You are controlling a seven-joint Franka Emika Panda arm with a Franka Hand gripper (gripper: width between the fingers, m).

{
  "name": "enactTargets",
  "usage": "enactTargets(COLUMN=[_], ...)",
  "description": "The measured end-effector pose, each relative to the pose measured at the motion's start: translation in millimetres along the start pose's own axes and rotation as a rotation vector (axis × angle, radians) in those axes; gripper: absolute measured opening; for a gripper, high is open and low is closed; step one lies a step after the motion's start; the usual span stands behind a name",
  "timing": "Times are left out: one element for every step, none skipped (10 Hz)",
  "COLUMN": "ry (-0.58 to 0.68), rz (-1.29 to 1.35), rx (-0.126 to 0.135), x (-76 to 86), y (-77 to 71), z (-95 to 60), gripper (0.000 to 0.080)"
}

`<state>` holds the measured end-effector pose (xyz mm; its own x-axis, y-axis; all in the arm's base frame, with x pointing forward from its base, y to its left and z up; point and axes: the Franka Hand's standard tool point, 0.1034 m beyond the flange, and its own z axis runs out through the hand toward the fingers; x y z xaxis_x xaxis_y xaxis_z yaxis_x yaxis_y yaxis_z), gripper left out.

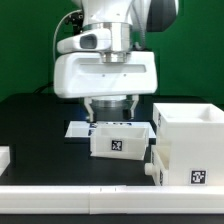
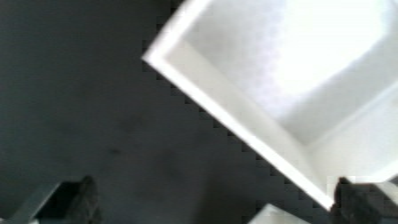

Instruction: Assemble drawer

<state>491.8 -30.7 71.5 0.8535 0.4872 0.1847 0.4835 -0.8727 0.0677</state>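
A small white tray (image 1: pixel 118 141) with a black-and-white tag on its front stands on the black table in the middle. In the wrist view it (image 2: pixel 285 70) shows as an open white box. My gripper (image 1: pixel 112 110) hangs just above the tray's rear part, fingers spread wide and nothing held. In the wrist view the gripper (image 2: pixel 217 205) shows two dark fingertips (image 2: pixel 71 200) far apart, one by the tray's wall. The large cube-shaped shell (image 1: pixel 190 135) stands at the exterior view's right. A second small tray (image 1: pixel 157 165) sits low at its left side.
The marker board (image 1: pixel 78 128) lies flat behind the middle tray. A long white border bar (image 1: pixel 90 197) runs along the front edge. A small white piece (image 1: pixel 4 158) sits at the exterior view's left edge.
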Motion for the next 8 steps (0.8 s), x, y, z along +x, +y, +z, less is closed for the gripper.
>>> enactTargets(ry=[0.0, 0.003, 0.023, 0.018, 0.022, 0.02, 0.02, 0.02], rz=[-0.002, 0.031, 0.183, 0.268, 0.408, 0.471, 0.45, 0.45], rx=[0.001, -0.001, -0.014, -0.008, -0.001, 0.008, 0.007, 0.007], x=[0.4, 0.4, -0.6, -6.3, -3.2, -0.1, -0.5, -0.5], y=[-0.8, -3.4, -21.4, -36.9, -53.9, -63.3, -62.2, -62.4], z=[0.1, 0.1, -1.0, 0.8, 2.8, 4.0, 4.0, 4.2], gripper=[0.0649, 0.0649, 0.0649, 0.0649, 0.0649, 0.0649, 0.0649, 0.0649])
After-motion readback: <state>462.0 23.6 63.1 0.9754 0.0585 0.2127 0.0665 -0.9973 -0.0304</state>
